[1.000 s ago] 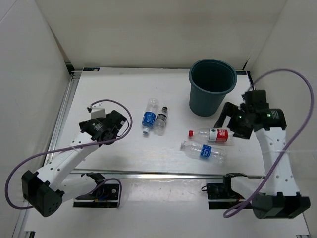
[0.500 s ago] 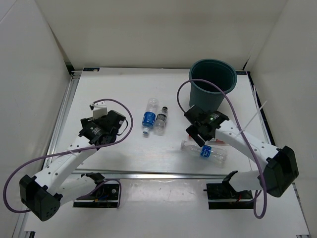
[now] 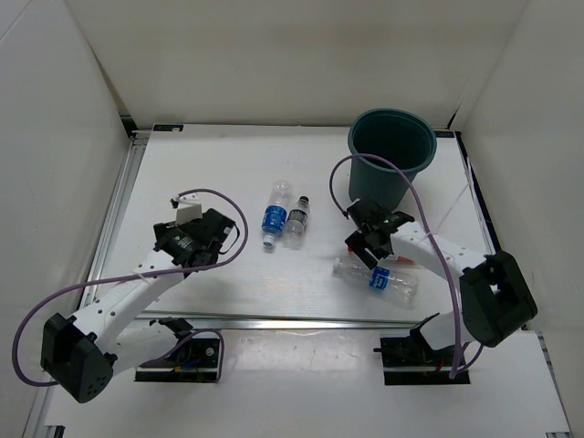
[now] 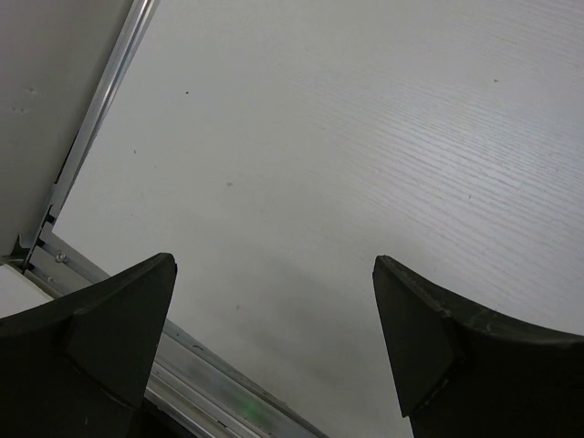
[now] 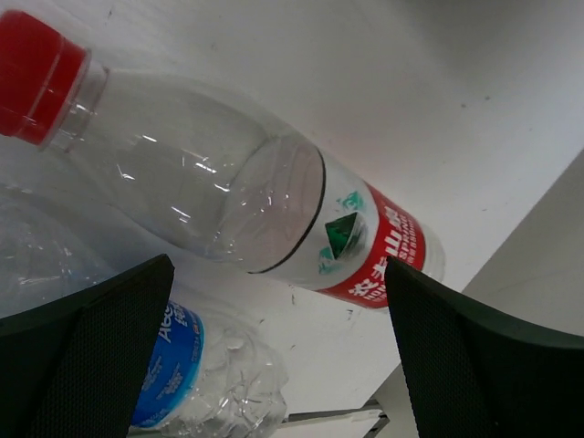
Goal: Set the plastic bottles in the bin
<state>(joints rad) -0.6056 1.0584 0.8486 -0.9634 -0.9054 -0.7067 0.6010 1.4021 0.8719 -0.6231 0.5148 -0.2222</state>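
I am watching the right end effector [image 3: 369, 243] hanging low over the counter [image 3: 219, 164], just near of the bin [image 3: 379, 187]. Its jaws are standing spread wide and pinching nothing. Through the right wrist camera I am looking down between the two dark fingers [image 5: 87, 338] at the red-capped bottle [image 5: 274, 219], which is lying on its side with its red cap [image 5: 36, 73] pointing to the upper left of that view and its red and white label toward the lower right. I cannot tell whether either finger is touching it. Just beside it, on the near side, the blue-labelled bottle [image 3: 379, 280] is also lying flat, close enough that the two seem to be touching.

The left end effector [image 3: 189, 239] is hovering over bare counter on the left, well apart from every bottle. Its jaws are likewise standing wide apart with nothing between them; its wrist camera is showing only white counter and the aluminium rail [image 4: 91, 137] along the edge.

Near the middle, the other blue-labelled bottle [image 3: 274, 214] and the black-capped bottle [image 3: 296, 222] are lying side by side, touching.

The bin is standing upright at the far right of the counter, and none of the four bottles is lying inside it.
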